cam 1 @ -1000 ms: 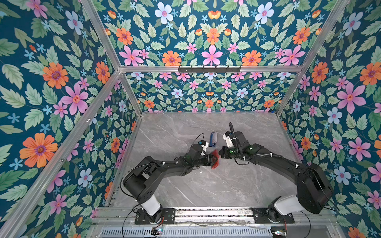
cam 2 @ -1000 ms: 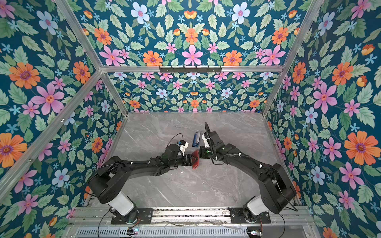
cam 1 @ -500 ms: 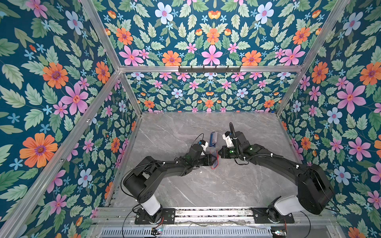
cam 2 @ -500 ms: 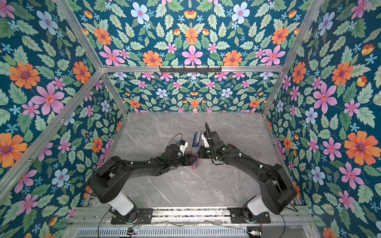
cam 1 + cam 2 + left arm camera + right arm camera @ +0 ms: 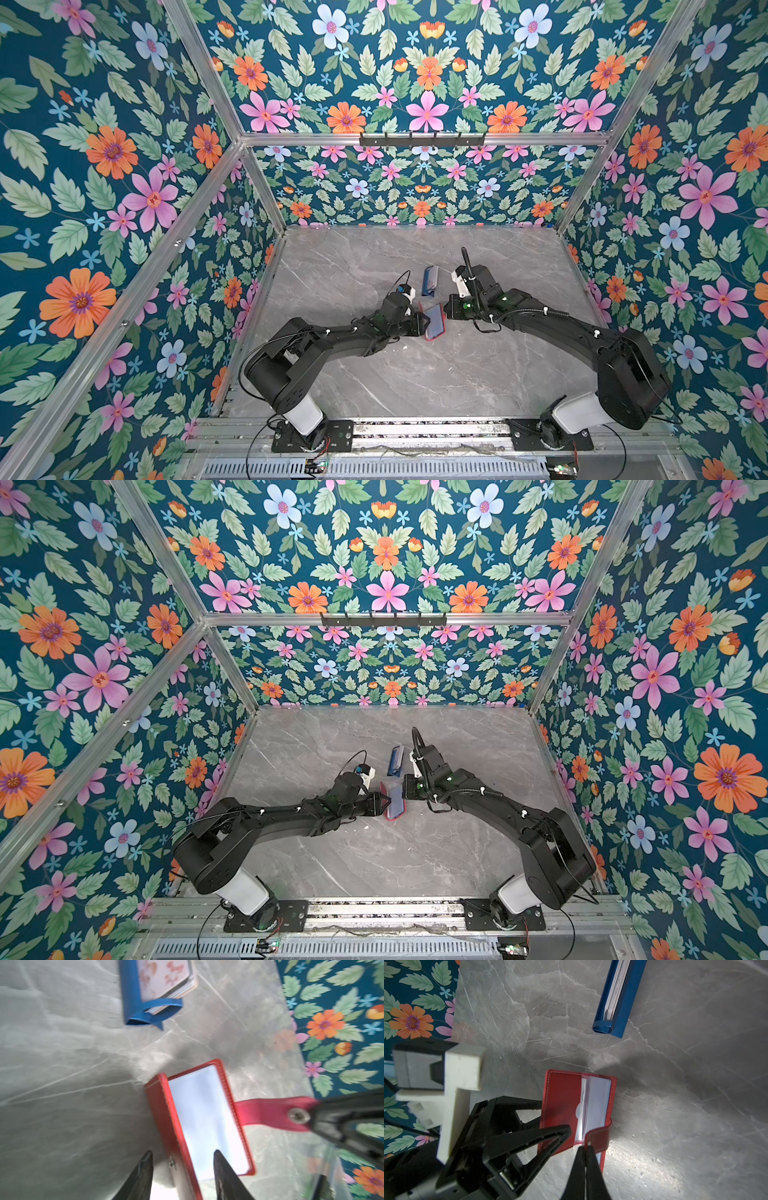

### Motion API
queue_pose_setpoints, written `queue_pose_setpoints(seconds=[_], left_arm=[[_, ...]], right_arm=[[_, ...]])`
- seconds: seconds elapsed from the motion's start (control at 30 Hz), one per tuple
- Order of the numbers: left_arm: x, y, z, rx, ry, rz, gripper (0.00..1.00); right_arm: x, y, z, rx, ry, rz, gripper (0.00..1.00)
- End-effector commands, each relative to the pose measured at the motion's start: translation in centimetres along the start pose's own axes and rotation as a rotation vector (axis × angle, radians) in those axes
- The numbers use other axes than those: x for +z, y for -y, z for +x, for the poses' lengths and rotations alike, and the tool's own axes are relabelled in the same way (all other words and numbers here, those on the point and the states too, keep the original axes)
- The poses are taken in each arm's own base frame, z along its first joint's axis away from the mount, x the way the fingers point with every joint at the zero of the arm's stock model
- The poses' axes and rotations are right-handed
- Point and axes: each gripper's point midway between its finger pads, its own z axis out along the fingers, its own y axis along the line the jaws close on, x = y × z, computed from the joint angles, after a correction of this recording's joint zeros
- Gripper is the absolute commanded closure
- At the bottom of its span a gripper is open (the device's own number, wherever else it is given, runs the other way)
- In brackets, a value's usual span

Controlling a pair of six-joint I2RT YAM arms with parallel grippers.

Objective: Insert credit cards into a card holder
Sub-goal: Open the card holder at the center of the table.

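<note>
The red card holder (image 5: 435,322) (image 5: 395,802) hangs partly open over mid table between both arms, its clear sleeves (image 5: 207,1118) facing up. My right gripper (image 5: 584,1147) (image 5: 446,311) is shut on its snap tab (image 5: 270,1113). My left gripper (image 5: 182,1153) (image 5: 424,322) is open and straddles the edge of one red cover (image 5: 560,1105). One fingertip sits outside the cover, the other over the sleeve. The credit cards (image 5: 164,976) (image 5: 616,987), pale, stand stacked in a blue rack behind.
The blue card rack (image 5: 430,280) (image 5: 396,760) stands just behind the grippers on the grey marble table (image 5: 415,374). Floral walls (image 5: 249,291) close the table on the left, right and back. A metal rail (image 5: 415,428) with the arm bases runs along the front.
The card holder between the grippers has turned from a thin red edge to an open face with its sleeve upward. The left jaws have narrowed round its cover. Both arms have barely moved.
</note>
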Motion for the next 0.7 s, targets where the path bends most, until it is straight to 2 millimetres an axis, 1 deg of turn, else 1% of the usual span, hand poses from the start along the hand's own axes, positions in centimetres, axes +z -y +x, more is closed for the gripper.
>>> queue_pose_setpoints(seconds=[0.0, 0.23, 0.47, 0.57, 0.67], left_arm=[[-0.4, -2.2, 0.1, 0.011, 0.013, -0.112, 0.54], [-1.1, -5.2, 0.8, 0.005, 0.013, -0.264, 0.54], [-1.1, -8.4, 2.2, -0.022, -0.015, -0.415, 0.52], [-0.8, -9.1, 2.9, -0.029, -0.035, -0.438, 0.52], [-0.7, -9.1, 3.0, -0.028, -0.042, -0.438, 0.53]], right_arm=[[-0.1, 0.2, -0.3, 0.0, 0.01, 0.016, 1.0], [0.5, 0.5, 0.1, 0.0, -0.01, 0.027, 1.0], [0.6, -0.5, -0.2, -0.005, -0.012, -0.021, 1.0], [0.5, -0.9, -0.4, -0.008, -0.012, -0.038, 1.0], [0.6, -1.2, -0.4, -0.01, -0.018, -0.05, 1.0]])
